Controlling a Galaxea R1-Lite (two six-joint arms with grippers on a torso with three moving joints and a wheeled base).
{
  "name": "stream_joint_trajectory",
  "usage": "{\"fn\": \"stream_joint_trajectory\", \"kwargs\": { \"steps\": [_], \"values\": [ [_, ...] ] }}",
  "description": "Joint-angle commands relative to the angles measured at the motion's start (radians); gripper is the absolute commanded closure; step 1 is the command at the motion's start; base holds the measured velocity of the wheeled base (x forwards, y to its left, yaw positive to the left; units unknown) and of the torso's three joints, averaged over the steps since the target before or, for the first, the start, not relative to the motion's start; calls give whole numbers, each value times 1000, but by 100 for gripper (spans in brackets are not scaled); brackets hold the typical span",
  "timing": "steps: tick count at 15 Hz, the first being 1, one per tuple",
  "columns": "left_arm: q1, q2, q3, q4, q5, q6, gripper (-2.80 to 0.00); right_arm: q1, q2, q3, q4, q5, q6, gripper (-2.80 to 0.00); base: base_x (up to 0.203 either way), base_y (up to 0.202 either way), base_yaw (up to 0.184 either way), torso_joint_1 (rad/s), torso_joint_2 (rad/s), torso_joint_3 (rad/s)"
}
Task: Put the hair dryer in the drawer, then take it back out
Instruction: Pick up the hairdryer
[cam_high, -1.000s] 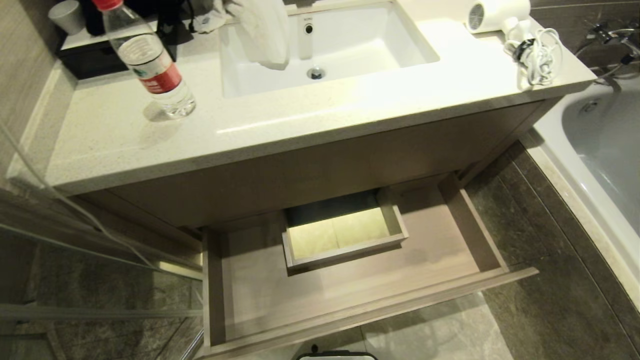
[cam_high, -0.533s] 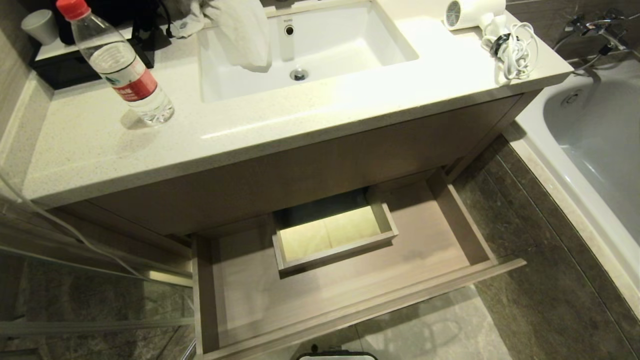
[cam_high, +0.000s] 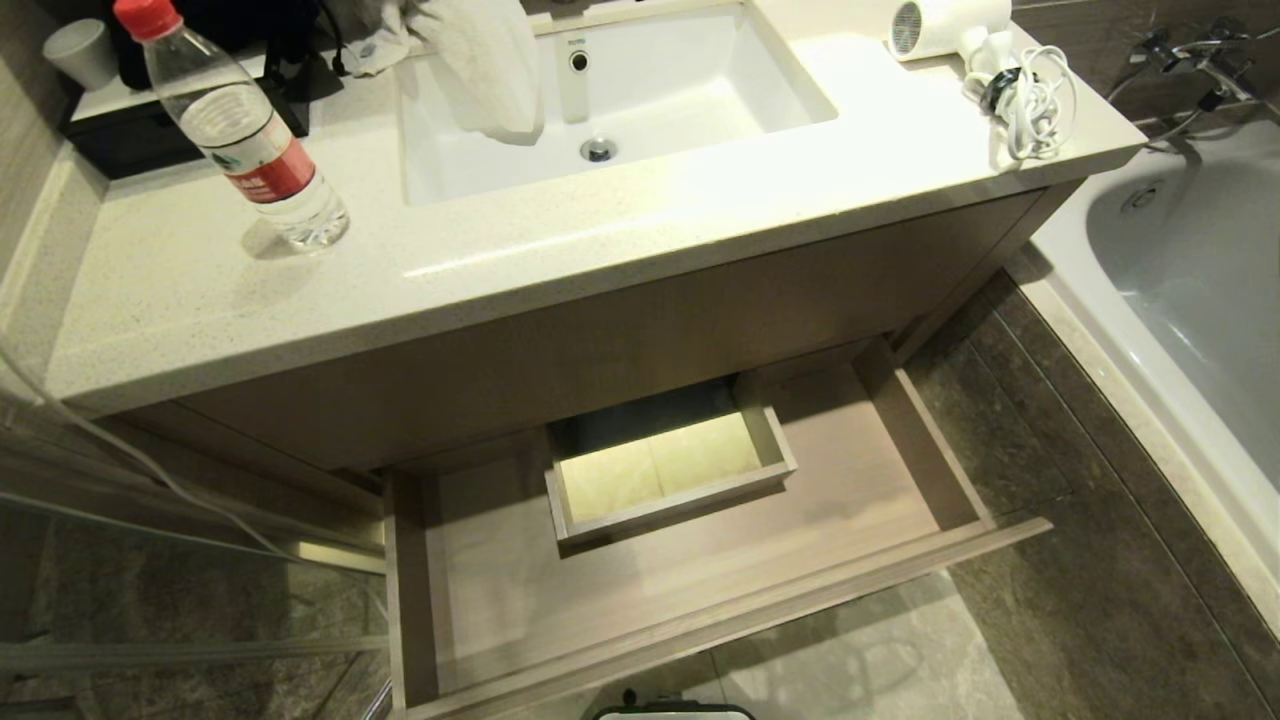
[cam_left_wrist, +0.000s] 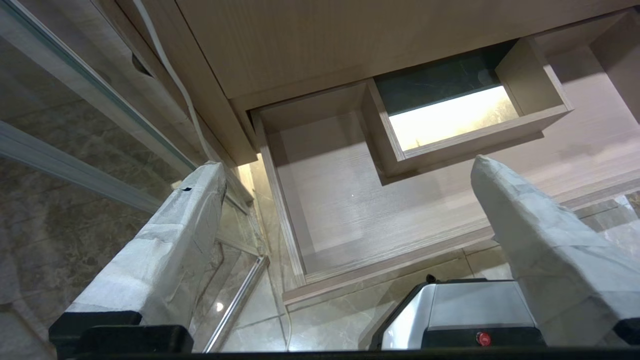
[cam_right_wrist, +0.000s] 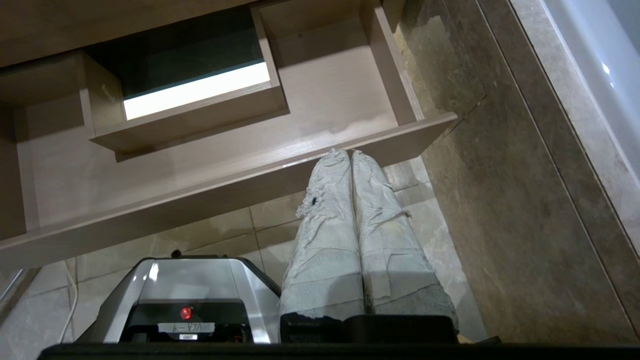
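The white hair dryer (cam_high: 950, 25) lies on the far right corner of the vanity counter, its bundled white cord (cam_high: 1030, 95) beside it. Below the counter the wood-grain drawer (cam_high: 700, 590) stands pulled out, with nothing lying in it and a boxed cutout (cam_high: 665, 470) in its middle. The drawer (cam_left_wrist: 350, 200) also fills the left wrist view, where my left gripper (cam_left_wrist: 345, 165) hangs open and holds nothing, low before the drawer's left part. My right gripper (cam_right_wrist: 350, 152) is shut with its wrapped fingers pressed together, in front of the drawer (cam_right_wrist: 240, 170) front near its right end. Neither arm shows in the head view.
A water bottle (cam_high: 240, 130) with a red cap stands on the counter's left. A white cloth (cam_high: 480, 60) drapes into the sink (cam_high: 620, 90). A bathtub (cam_high: 1190, 260) runs along the right, a glass panel (cam_high: 150, 600) on the left. The robot's base (cam_right_wrist: 190, 300) sits on the tiled floor.
The whole head view shifted left and slightly back between one second and half a second ago: the camera moved. Since then nothing has moved. The hair dryer stays on the counter.
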Motion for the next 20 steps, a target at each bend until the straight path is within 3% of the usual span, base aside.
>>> {"fn": "stream_joint_trajectory", "kwargs": {
  "steps": [1, 6, 20],
  "values": [
    [0, 0, 0, 0, 0, -1, -280, 0, 1, 0, 2, -1, -3, 0, 0, 0, 0, 0, 0, 0],
    [0, 0, 0, 0, 0, -1, -280, 0, 0, 0, 2, -1, -8, 0, 0, 0, 0, 178, 2, 188],
    [0, 0, 0, 0, 0, -1, -280, 0, 0, 0, 2, 2, -8, 0, 0, 0, 0, 322, -104, 211]
  ]
}}
